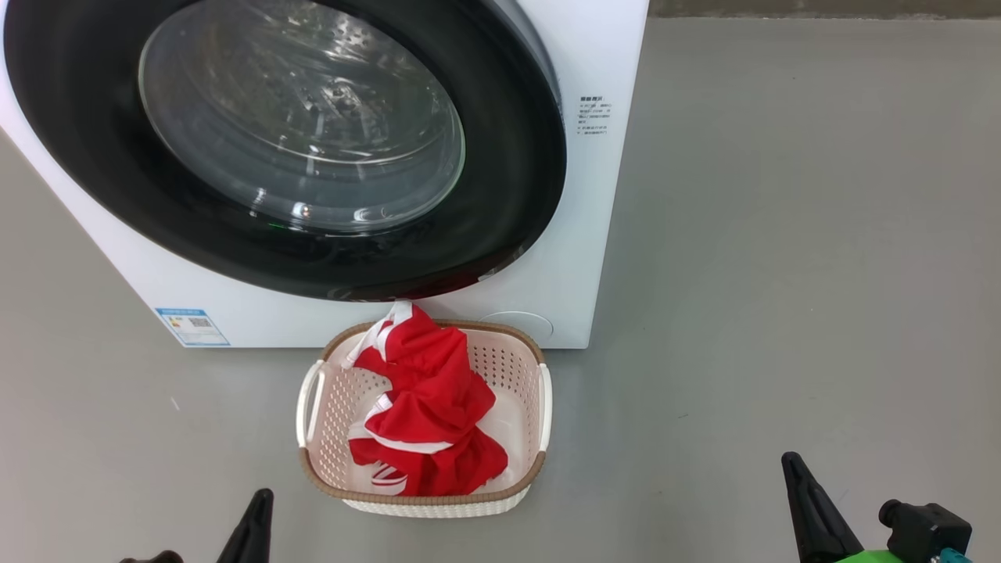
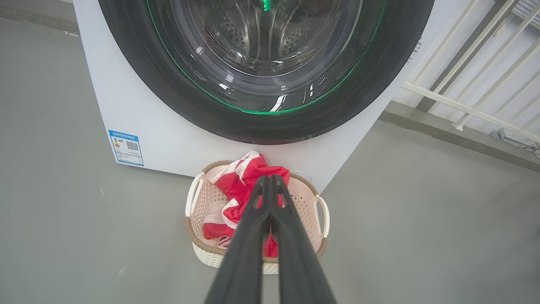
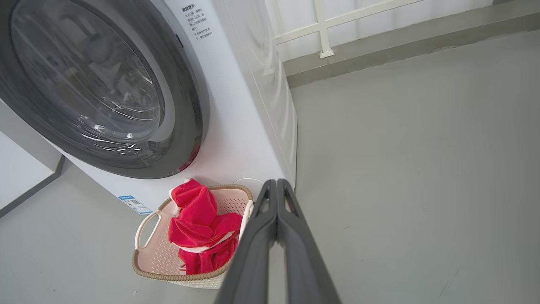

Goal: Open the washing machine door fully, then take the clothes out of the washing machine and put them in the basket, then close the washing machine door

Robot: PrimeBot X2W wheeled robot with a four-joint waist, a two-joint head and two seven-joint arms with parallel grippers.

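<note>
So we've got the washing machine [image 1: 594, 234] with its door [image 1: 508, 195] sitting flat against the front, and it looks shut to us. Just in front of it on the floor is the basket [image 1: 516, 367]. The red clothes [image 1: 430, 407] are piled inside, one end poking up over the far rim. Our left gripper [image 2: 268, 179] and right gripper [image 3: 276, 182] are both pinched closed on nothing, clear of the basket. We'd call this the last step, pretty much done; next we'd only check the door has latched
</note>
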